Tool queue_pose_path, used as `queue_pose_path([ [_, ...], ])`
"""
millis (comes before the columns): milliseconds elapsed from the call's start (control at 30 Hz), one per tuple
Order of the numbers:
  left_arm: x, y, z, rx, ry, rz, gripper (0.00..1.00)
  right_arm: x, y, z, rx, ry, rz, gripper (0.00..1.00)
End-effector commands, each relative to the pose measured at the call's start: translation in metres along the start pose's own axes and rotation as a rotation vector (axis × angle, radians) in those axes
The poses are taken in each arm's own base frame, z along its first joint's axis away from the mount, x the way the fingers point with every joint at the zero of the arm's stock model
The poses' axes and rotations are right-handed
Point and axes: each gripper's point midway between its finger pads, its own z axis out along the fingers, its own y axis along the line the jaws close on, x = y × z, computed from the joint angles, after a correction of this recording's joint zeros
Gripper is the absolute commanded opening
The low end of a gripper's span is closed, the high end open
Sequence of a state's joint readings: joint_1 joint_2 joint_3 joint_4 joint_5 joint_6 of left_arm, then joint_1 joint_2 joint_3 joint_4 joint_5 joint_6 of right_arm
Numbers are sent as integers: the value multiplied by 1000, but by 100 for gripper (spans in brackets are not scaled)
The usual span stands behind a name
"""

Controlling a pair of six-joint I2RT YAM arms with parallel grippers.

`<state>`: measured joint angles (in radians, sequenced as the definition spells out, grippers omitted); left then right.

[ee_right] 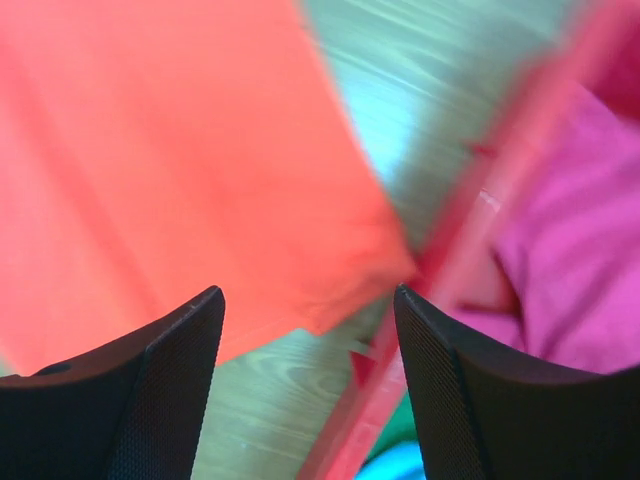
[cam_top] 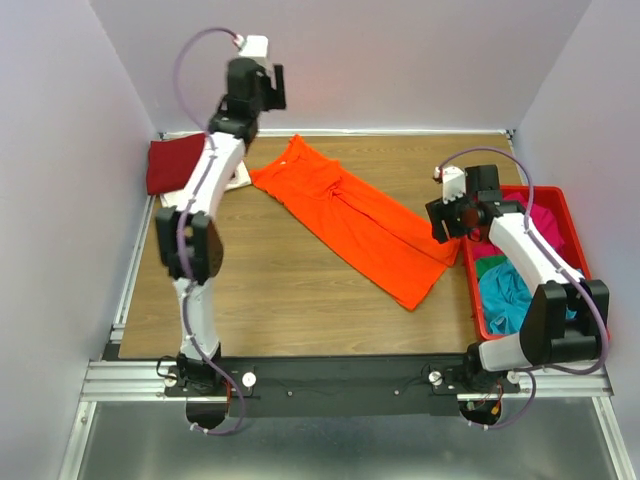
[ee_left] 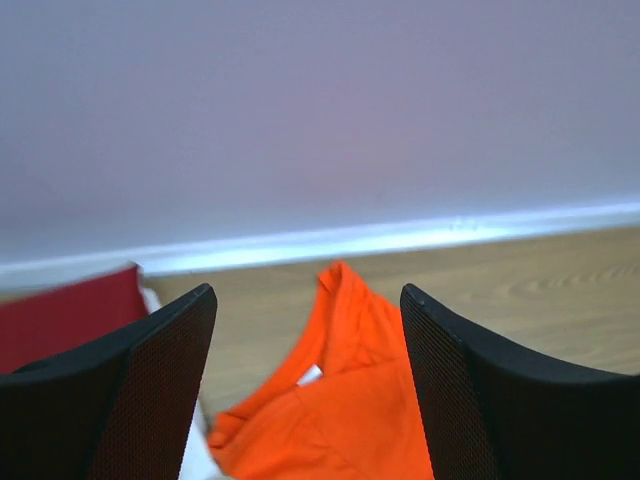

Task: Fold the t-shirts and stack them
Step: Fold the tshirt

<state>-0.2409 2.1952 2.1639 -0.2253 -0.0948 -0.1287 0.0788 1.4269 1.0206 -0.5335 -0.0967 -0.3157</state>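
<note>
The orange t-shirt (cam_top: 350, 215) lies folded lengthwise in a long diagonal strip across the wooden table, collar end at the far left. My left gripper (cam_top: 268, 88) hangs open above that collar end; in the left wrist view the gripper (ee_left: 308, 290) has nothing between its fingers, and the orange t-shirt (ee_left: 360, 400) lies below. My right gripper (cam_top: 445, 215) is open over the shirt's hem corner, beside the tray. The right wrist view shows the gripper (ee_right: 307, 292) empty above the blurred orange t-shirt (ee_right: 180, 180). A dark red t-shirt (cam_top: 175, 163) lies folded at the far left.
A red plastic tray (cam_top: 572, 215) at the right edge holds a magenta t-shirt (cam_top: 545, 225) and a teal t-shirt (cam_top: 505, 295), with some green cloth between them. A bit of white cloth (cam_top: 237, 180) lies by the dark red shirt. Walls close in on three sides.
</note>
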Motion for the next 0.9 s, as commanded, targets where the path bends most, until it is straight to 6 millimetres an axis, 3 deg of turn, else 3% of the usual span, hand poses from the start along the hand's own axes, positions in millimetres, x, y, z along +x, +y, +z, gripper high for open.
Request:
queue_pose_path([
  [0,-95,21,-91,32,-202,-5,82,-7,61,-23,-340,-51,-206,75],
  [33,-79,21,-110,77,-165,-12,82,-8,83,-28,-426,-71,-247,75],
  [133,-48,20,-140,122,-107,-40,81,-4,116,-29,-507,-75,-382,73],
  [233,3,22,-190,147,-45,-54,81,12,173,-20,-581,-4,-514,69],
  [267,13,21,-199,157,-33,-53,80,11,183,-14,-568,-13,-544,68],
  [300,23,22,-209,154,-24,-54,80,18,180,-4,-488,27,-546,68],
  [333,31,24,-219,151,-20,-56,80,23,196,-2,-481,38,-605,68],
  [367,48,25,-236,150,-6,-58,80,28,194,9,-412,68,-621,66],
  [467,76,29,-263,137,4,-69,80,35,204,20,-332,97,-691,65],
  [533,82,30,-278,136,-1,-82,80,40,203,27,-291,124,-705,63],
  [633,108,29,-288,143,37,-104,80,45,197,37,-230,149,-726,61],
  [700,113,29,-291,142,45,-106,81,47,194,41,-203,165,-726,59],
  [867,120,30,-299,137,54,-112,80,64,195,47,-196,216,-749,42],
])
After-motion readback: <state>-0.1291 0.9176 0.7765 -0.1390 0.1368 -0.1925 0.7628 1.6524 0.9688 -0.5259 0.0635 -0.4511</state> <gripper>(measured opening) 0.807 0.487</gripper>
